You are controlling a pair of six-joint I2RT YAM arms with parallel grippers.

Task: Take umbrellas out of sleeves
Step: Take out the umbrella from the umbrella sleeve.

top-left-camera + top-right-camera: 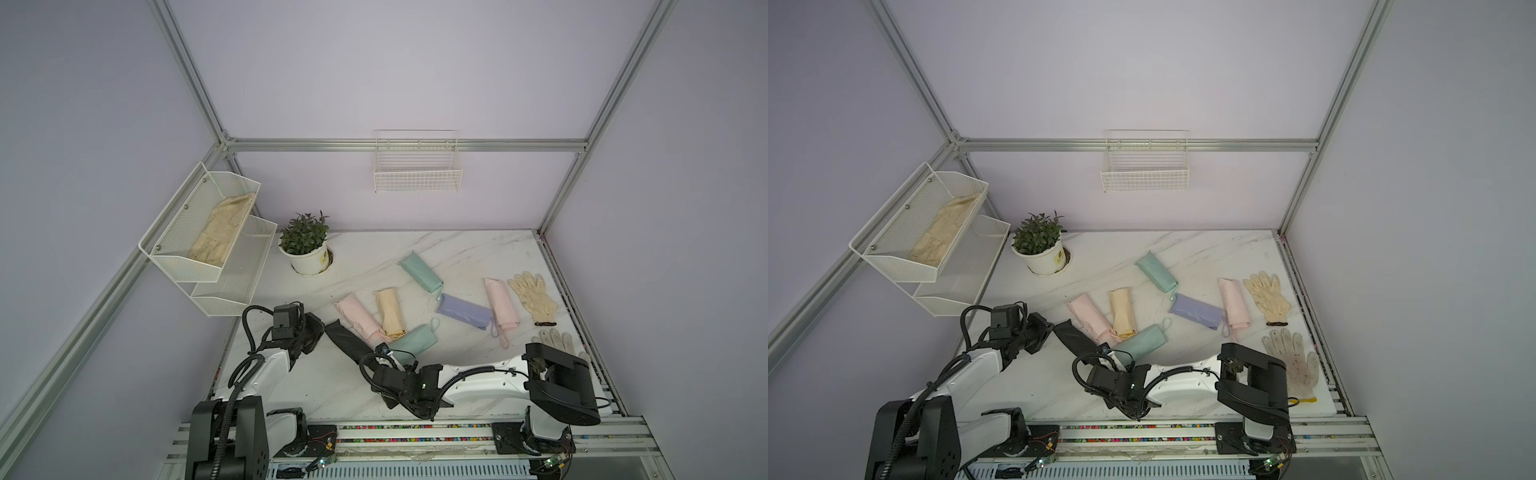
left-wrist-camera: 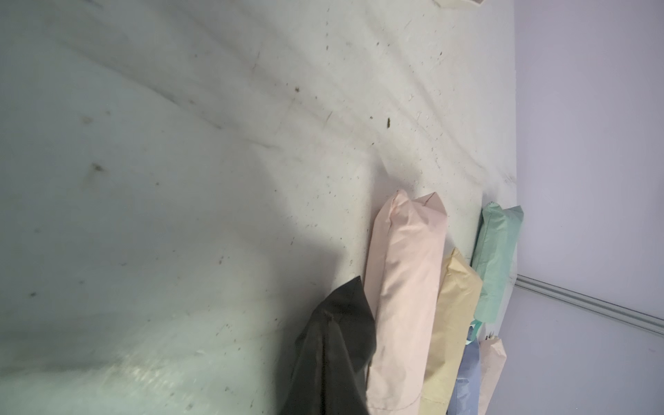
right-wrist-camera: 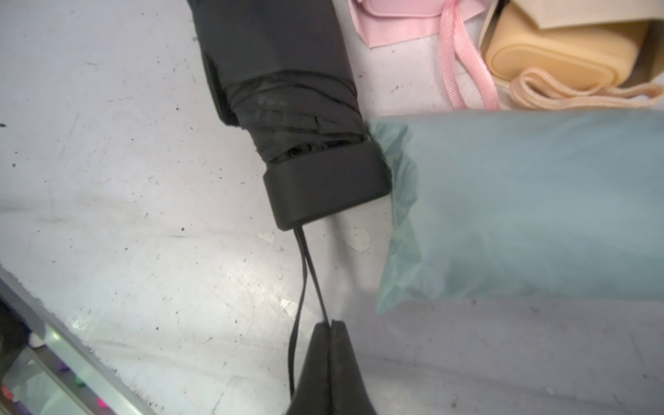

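Currently pinching the wrist loop (image 3: pixel 305 273) of the black umbrella (image 3: pixel 323 179) in the right claw (image 3: pixel 330 323). Gripping the end of the black sleeve (image 1: pixel 347 340) in the left claw (image 1: pixel 321 329), pressed together. Lying on the table (image 1: pixel 332 386), handle out of the sleeve, touching a mint green sleeve (image 3: pixel 521 201).

left arm (image 1: pixel 268 365): white shell links, black joints, black ribbed hose (image 1: pixel 248 328) in loops | right arm (image 1: pixel 482 380): same white shell, large black elbow block (image 1: pixel 565 386), small green light (image 1: pixel 423 385) at wrist | arm bases (image 1: pixel 249 449): black, thin red wires (image 1: pixel 322 438) | right gripper (image 3: pixel 331 323): black tapered fingers (image 3: pixel 316 363)
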